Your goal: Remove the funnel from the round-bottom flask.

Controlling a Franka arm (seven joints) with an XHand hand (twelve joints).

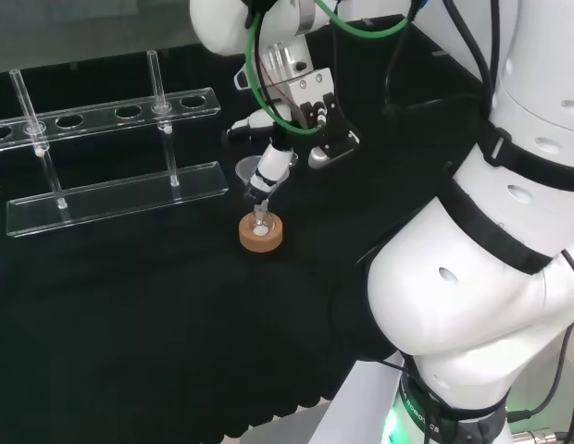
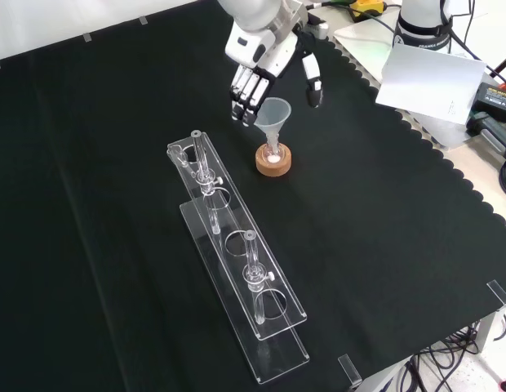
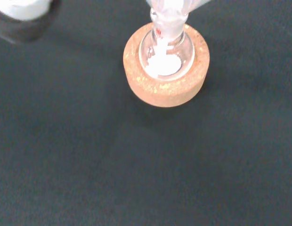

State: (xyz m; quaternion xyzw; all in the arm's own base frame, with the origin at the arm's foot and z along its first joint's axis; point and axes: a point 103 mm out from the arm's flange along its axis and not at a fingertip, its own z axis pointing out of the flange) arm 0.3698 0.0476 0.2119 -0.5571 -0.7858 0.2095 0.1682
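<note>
- Hand (image 2: 261, 57) above funnel (image 2: 274, 114), fingers spread wide, holding nothing.
- Funnel seated in flask (image 3: 166, 52) on cork ring (image 3: 166, 87), just below the fingertips (image 2: 243, 110).

This is a laboratory set up for robot trials. A bench (image 2: 114, 163) draped in black cloth carries chemistry glassware: at the centre of the front view a clear test-tube rack (image 2: 237, 269) holding glass tubes, and above it a small round-bottom flask (image 2: 273, 157) on a cork ring (image 2: 273, 167) with a funnel (image 2: 274, 114) in its neck. Cables (image 2: 502, 90) and loose paper (image 2: 428, 77) lie at the upper right of that view.
</note>
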